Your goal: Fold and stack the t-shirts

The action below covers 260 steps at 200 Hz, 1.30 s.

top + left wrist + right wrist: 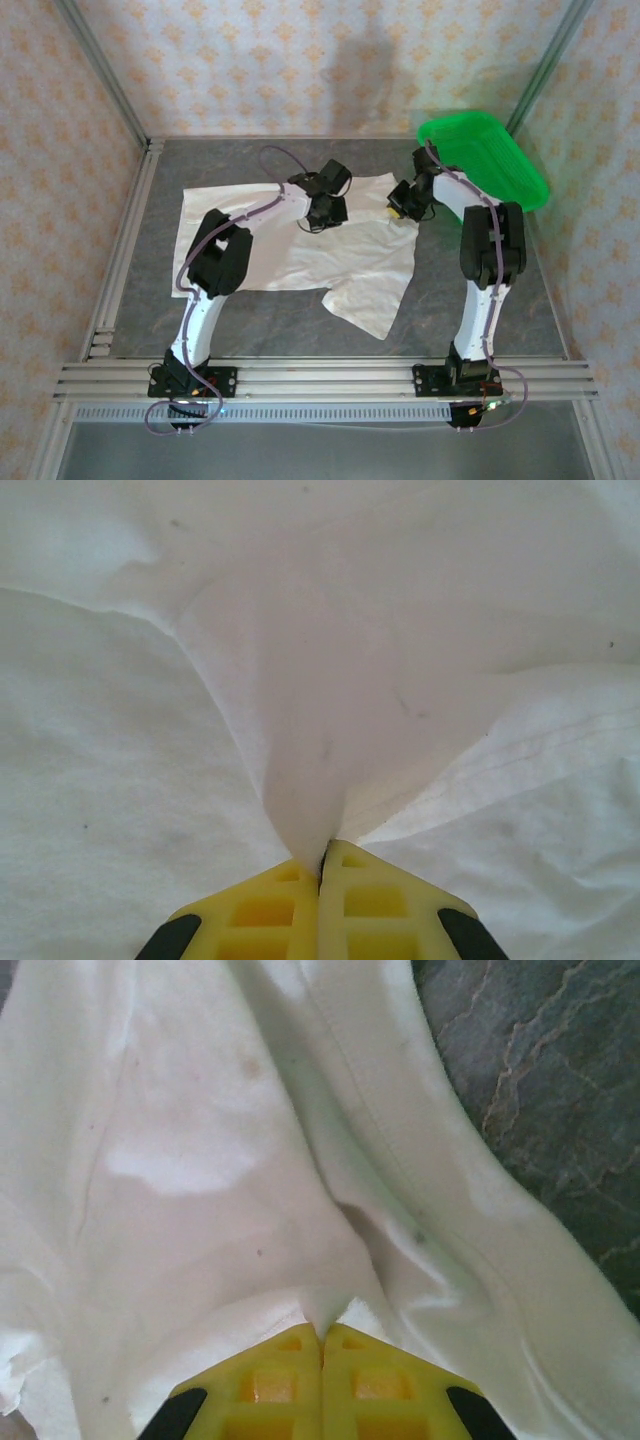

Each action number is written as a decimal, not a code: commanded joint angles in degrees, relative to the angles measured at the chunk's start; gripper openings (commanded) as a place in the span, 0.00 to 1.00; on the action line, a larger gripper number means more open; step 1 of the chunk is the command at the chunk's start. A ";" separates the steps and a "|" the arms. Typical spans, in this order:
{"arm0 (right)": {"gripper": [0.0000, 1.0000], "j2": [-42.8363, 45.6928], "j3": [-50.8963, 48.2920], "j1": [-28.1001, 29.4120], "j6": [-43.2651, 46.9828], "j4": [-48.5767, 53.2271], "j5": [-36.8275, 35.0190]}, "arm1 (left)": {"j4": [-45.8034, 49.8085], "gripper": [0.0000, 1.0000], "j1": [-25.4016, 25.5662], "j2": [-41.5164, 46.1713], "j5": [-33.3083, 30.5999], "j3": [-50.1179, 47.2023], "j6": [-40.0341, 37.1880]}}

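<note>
A white t-shirt (290, 250) lies spread and rumpled across the grey table top, one sleeve trailing toward the front. My left gripper (322, 216) is over the shirt's upper middle, shut on a pinch of its cloth. In the left wrist view the yellow fingers (270, 910) meet with a cone of t-shirt cloth (310, 770) rising from them. My right gripper (404, 212) is at the shirt's far right edge, shut on a fold of it. The right wrist view shows the t-shirt (220, 1160) nipped between the closed yellow fingers (380, 1390).
A green plastic basket (500, 160) sits tilted at the back right corner. Metal frame rails (120, 250) run along the table's left side and front. Bare grey table (500, 290) lies to the right of the shirt and in front of it.
</note>
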State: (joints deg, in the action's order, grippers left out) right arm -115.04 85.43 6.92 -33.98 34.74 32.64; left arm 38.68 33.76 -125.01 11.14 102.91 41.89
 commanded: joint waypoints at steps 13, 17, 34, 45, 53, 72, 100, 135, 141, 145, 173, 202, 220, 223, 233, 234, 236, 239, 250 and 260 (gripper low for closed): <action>0.00 4.00 -2.70 -0.37 2.59 3.60 0.14 | -0.92 0.00 -0.62 3.59 -0.24 -3.27 -0.50; 0.00 4.27 -3.04 -0.33 2.52 3.62 0.14 | -1.06 0.00 -0.66 3.85 -0.11 -3.66 -0.30; 0.00 5.37 -5.40 -0.41 2.02 2.63 0.75 | -2.23 0.00 -0.95 4.89 0.20 -5.79 0.37; 0.00 5.85 -6.74 -0.41 1.72 2.16 1.42 | -2.48 0.00 -1.03 5.42 0.31 -6.76 0.56; 0.00 6.20 -7.38 -0.36 1.62 2.08 1.70 | -2.51 0.00 -1.07 5.73 0.39 -7.25 0.50; 0.00 6.94 -8.78 -0.37 1.67 2.00 2.22 | -2.45 0.00 -1.18 6.25 0.47 -8.28 0.23; 0.00 7.50 -11.07 -0.41 0.73 0.89 4.28 | -2.82 0.00 -1.53 6.78 0.73 -9.98 0.28; 0.00 8.04 -13.83 -0.16 0.40 0.23 5.19 | -2.89 0.00 -1.74 6.61 0.64 -11.05 -0.05; 0.00 8.06 -14.11 -0.07 0.46 0.32 5.32 | -2.85 0.00 -1.69 6.62 0.56 -11.15 -0.13; 0.00 8.10 -14.35 -0.06 0.44 0.32 5.33 | -2.87 0.00 -1.68 6.55 0.55 -11.16 -0.14; 0.04 7.51 -15.25 0.18 0.59 0.46 5.72 | -2.83 0.00 -1.93 6.12 0.49 -11.46 -0.38; 0.12 7.03 -15.08 0.29 1.14 1.64 5.53 | -2.61 0.00 -2.02 5.94 -0.23 -12.03 -0.21; 0.28 6.96 -14.55 0.29 1.73 3.49 4.19 | -2.10 0.12 -2.16 6.42 -1.61 -12.36 0.13; 0.30 6.97 -14.58 0.25 1.81 3.70 3.92 | -2.13 0.15 -2.15 6.56 -1.80 -12.58 0.20; 0.37 7.24 -14.52 0.19 2.15 4.30 3.29 | -2.62 0.27 -2.24 7.26 -2.06 -13.07 0.29; 0.38 7.31 -14.51 0.20 2.20 4.38 3.21 | -2.63 0.29 -2.22 7.29 -2.07 -13.13 0.29; 0.38 7.36 -14.50 0.24 2.24 4.48 3.15 | -2.62 0.31 -2.23 7.43 -2.12 -13.16 0.30; 0.39 7.45 -14.43 0.24 2.36 4.56 3.20 | -2.53 0.34 -2.35 7.66 -2.28 -13.18 0.38; 0.41 8.16 -14.41 0.26 2.73 5.12 2.89 | -2.16 0.42 -2.43 8.68 -2.83 -13.26 0.47; 0.42 9.19 -14.50 0.28 3.23 5.53 2.54 | -2.28 0.46 -2.70 10.06 -3.21 -13.96 0.78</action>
State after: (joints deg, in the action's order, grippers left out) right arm -108.71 70.67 7.07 -32.18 36.97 37.54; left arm 35.22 31.90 -120.01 11.11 90.19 42.24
